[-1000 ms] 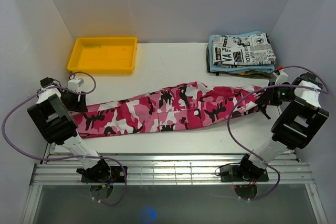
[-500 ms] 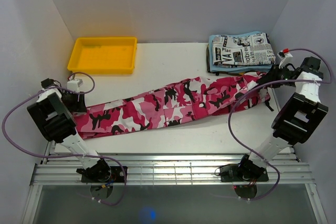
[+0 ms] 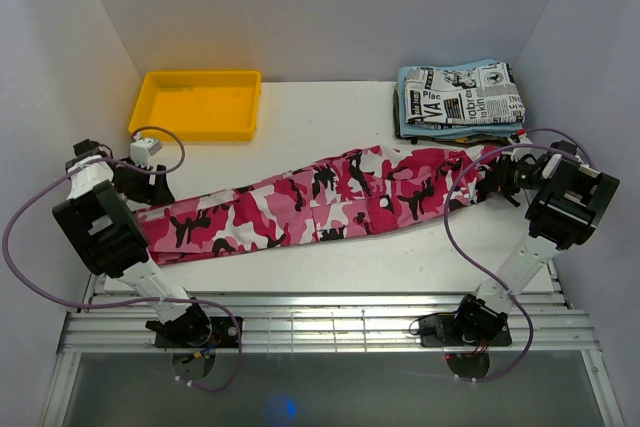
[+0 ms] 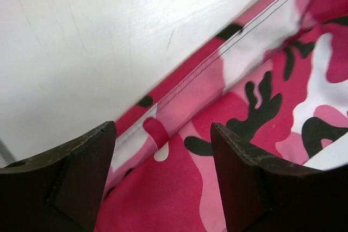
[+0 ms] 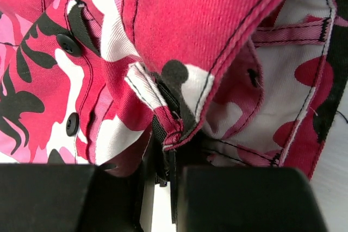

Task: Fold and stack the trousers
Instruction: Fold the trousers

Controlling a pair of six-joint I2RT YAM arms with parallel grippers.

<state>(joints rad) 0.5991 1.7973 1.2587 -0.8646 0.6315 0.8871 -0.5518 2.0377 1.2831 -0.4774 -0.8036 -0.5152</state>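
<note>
- I see the left gripper at the far-left end of the trousers, over the leg hems.
- In the left wrist view, the left gripper has its jaws well apart. The camo cloth lies under the gap, with a stitched hem edge running diagonally beside the bare white surface. I can't tell whether the fingers touch the cloth.
- A yellow tray sits at the back left of the surface, apart from the trousers.
- The trousers lie stretched across the surface from left to right, folded lengthwise, with the leg end nearer me and the waist end angled toward the back right.
- At the back right there's a stack with a folded newspaper-print garment on top and light blue cloth under it. The waist end lies just in front of it.
- The right gripper is at the waist end.
- In the right wrist view, the right gripper has its jaws together, clamped on the bunched waistband. Black buttons show on the left.
</note>
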